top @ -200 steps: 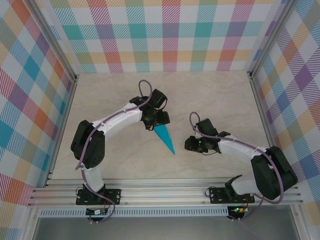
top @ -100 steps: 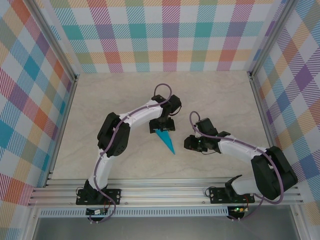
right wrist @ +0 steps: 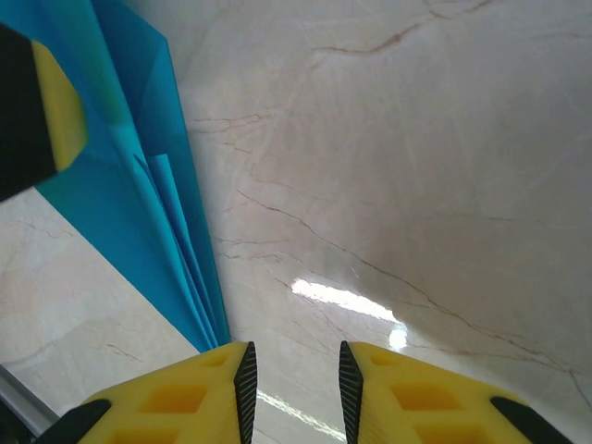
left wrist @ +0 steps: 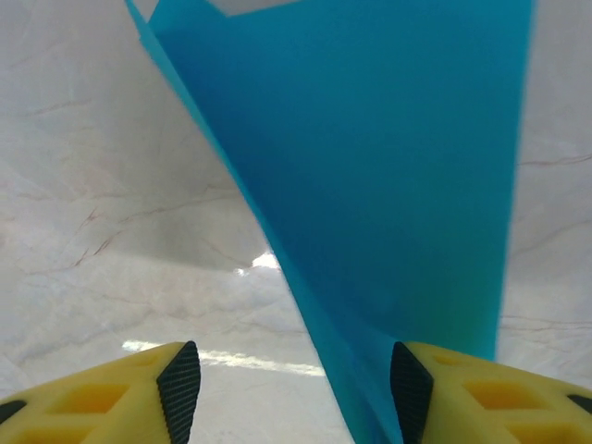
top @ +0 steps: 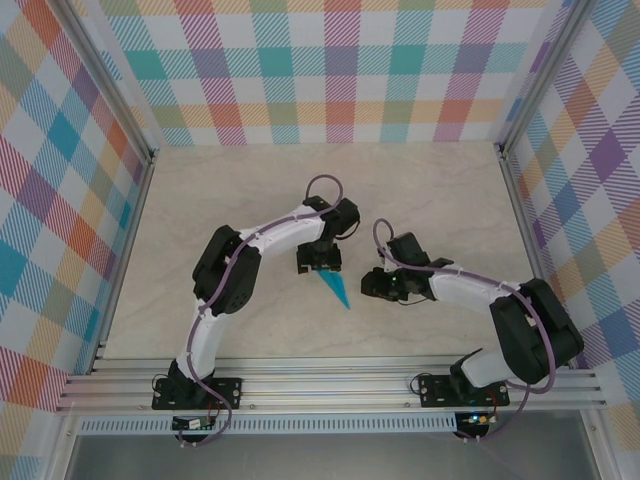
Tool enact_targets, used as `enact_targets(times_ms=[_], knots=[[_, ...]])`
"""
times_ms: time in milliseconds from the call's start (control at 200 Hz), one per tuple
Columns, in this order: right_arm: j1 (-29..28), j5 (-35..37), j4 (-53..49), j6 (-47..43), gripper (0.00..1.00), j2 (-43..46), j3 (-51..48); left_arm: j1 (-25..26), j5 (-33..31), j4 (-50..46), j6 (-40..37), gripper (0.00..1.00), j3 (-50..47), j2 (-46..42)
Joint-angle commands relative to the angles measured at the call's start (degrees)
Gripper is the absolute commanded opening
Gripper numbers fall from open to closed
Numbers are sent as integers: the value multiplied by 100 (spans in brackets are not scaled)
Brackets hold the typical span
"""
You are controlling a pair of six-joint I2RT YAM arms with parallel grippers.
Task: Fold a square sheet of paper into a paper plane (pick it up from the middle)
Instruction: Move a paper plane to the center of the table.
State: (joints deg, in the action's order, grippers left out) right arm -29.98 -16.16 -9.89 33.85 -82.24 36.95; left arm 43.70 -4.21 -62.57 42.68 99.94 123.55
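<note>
Resting on the counter [top: 440, 190], the plane [top: 334, 288] (a teal dart) has left jaws spread over its wide end, right jaws slightly apart, empty, just beside it.

No legible text, 0 signs (or numbers)

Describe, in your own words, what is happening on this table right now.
Two robot arms are working on a folded teal paper plane lying on the table. The left claw sits over its wide end, jaws open with the paper between them. The right claw is beside it, jaws slightly apart and empty.
</note>
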Motion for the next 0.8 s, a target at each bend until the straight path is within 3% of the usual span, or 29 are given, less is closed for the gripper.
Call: enact_targets(times_ms=[0, 145, 315, 555, 795], knots=[[17, -223, 115, -18, 32, -120, 187, -28, -106, 143, 31, 52, -181, -548], [10, -602, 297, -60, 33, -319, 298, -46, -214, 267, 64, 40, -469, -760], [-8, -1251, 588, -199, 42, -643, 534, -83, -230, 645, 122, 24, -1010, -1085], [-43, -1454, 382, -456, 46, -1309, 1083, -122, -162, 813, 83, 17, -1246, -1081], [-89, -1590, 133, -677, 47, -1893, 1653, -125, -109, 906, 52, 16, -1353, -1092]])
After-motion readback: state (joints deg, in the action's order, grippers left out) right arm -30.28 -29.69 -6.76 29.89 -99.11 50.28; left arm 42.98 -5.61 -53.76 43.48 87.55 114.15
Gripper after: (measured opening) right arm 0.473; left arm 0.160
